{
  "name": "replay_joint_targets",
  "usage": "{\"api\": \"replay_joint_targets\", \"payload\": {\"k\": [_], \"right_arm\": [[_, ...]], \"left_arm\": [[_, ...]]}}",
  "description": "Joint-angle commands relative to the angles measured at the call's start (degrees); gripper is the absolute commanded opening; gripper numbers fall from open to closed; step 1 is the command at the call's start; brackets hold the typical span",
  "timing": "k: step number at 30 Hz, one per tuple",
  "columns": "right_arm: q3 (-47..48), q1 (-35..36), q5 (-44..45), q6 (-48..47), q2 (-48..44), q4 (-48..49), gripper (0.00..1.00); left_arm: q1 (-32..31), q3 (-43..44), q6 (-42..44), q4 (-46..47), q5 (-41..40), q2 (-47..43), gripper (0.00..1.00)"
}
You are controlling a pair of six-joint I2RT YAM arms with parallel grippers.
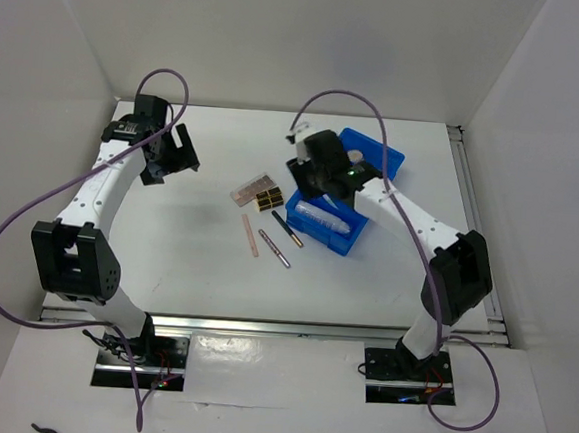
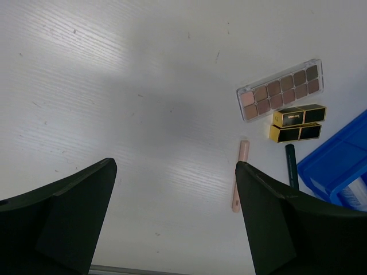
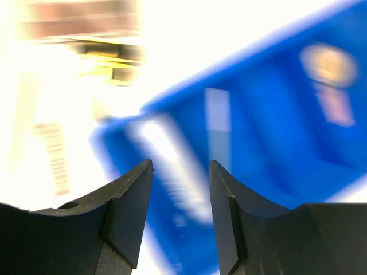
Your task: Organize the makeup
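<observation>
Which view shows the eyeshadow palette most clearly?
The left wrist view: the eyeshadow palette lies sharp and whole, every pan visible. The top external view shows it small and coarse. The right wrist view is too blurred to make it out.

Beyond your right pincer, the blue divided plastic bin is smeared and overexposed; you can't tell what the pale streak inside it is. Beyond your left pincer, the view's edge cuts that bin off, and one finger hides the near end of the dark thin pencil.
</observation>
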Motion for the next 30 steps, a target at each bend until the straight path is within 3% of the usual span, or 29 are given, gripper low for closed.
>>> {"api": "replay_joint_targets", "payload": {"k": [1,5,8,16,30], "right_arm": [[3.11,8.56,-8.69,8.47,-2.16,-6.26,0.52],[0.30,18.14,-8.71,12.79,-0.93,-6.10,0.52],[-1.90,20.53,-8.01,14.72,1.53,-5.48,0.52],[-8.22,20.45,-5.54,15.79,6.01,2.94,0.50],[-10.52,19.65,0.78,16.32,11.82,8.41,0.50]], "left_arm": [[0.22,1.79,0.80,1.14,-1.59,-2.93,0.99],[0.22,1.26,0.19,0.62,-1.59,-3.46,0.99],[0.22,1.26,-0.69,-0.09,-3.09,-3.46,0.99],[0.22,0.73,-1.22,-0.61,-2.56,-3.46,0.99],[0.22,0.20,-1.22,-0.61,-1.42,-3.99,0.99]]}}
